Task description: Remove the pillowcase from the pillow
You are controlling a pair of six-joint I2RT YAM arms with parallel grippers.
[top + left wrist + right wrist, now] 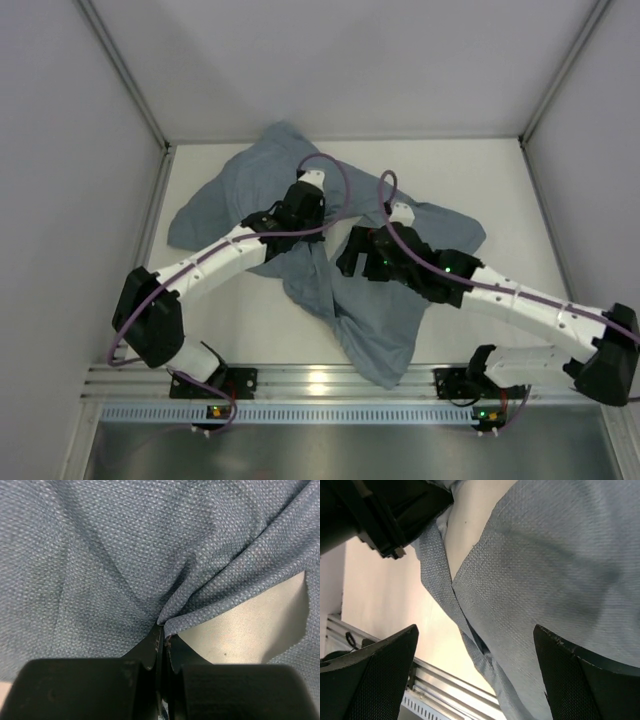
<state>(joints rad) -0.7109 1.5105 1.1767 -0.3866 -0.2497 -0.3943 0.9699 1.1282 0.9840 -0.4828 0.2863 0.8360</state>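
Left gripper (161,632) — tight on pillowcase (100,555) (grey-blue)

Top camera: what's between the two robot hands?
A fold of the pillowcase lies between the left gripper, pinching it, and the open right gripper, seen in the top view.

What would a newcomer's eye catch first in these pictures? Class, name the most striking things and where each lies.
A rumpled blue-grey pillowcase sprawls across the middle of the white table. The left gripper is shut, pinching a fold of it toward the far side, while the right gripper hangs open over the cloth right of centre.
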